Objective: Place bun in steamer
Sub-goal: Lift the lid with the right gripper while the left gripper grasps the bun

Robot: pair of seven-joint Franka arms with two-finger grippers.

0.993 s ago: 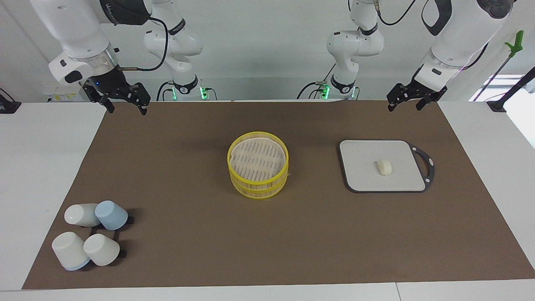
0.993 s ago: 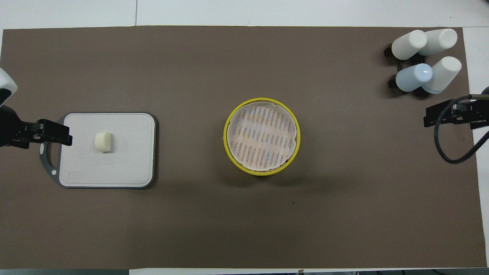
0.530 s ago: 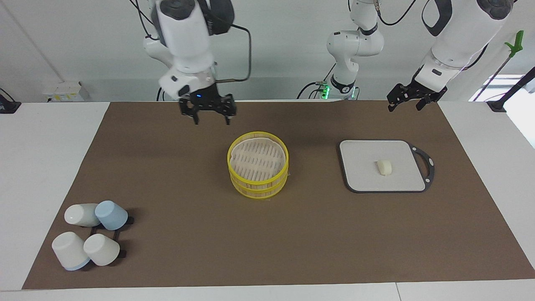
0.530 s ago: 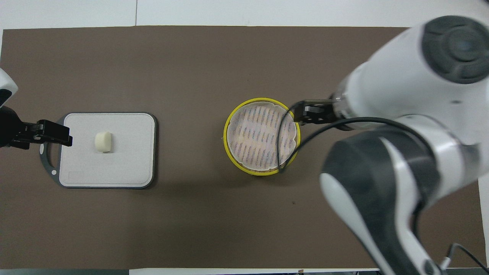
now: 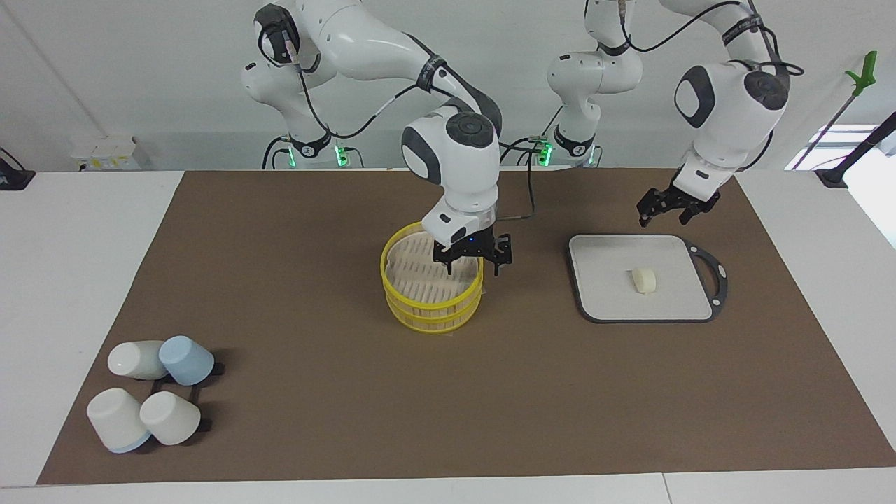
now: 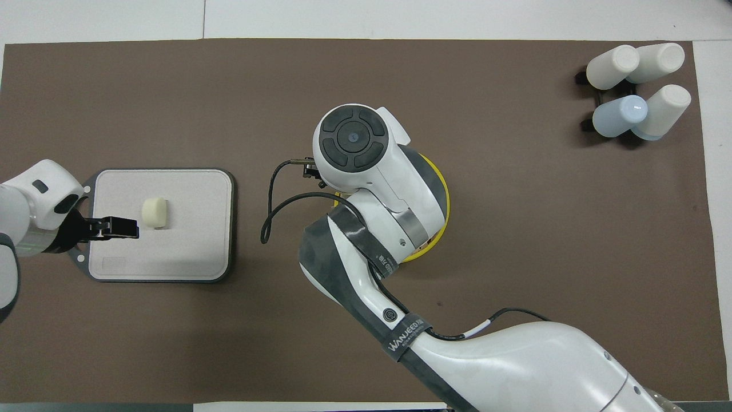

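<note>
Two arms reaching in, bun not yet picked up

The right gripper [image 5: 472,262] hangs from a steeply bent arm at the steamer's [image 5: 432,295] three o'clock rim in the facing view, fingers spread wide and empty. The bun [image 5: 645,280] lies on the grey board [image 5: 616,302]. The left gripper [image 5: 669,207] hovers at the board's twelve o'clock edge, open and empty.

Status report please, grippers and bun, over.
Right gripper open, straddling steamer rim. Left gripper open above board edge. Bun on board, untouched. Nothing blocking.
</note>
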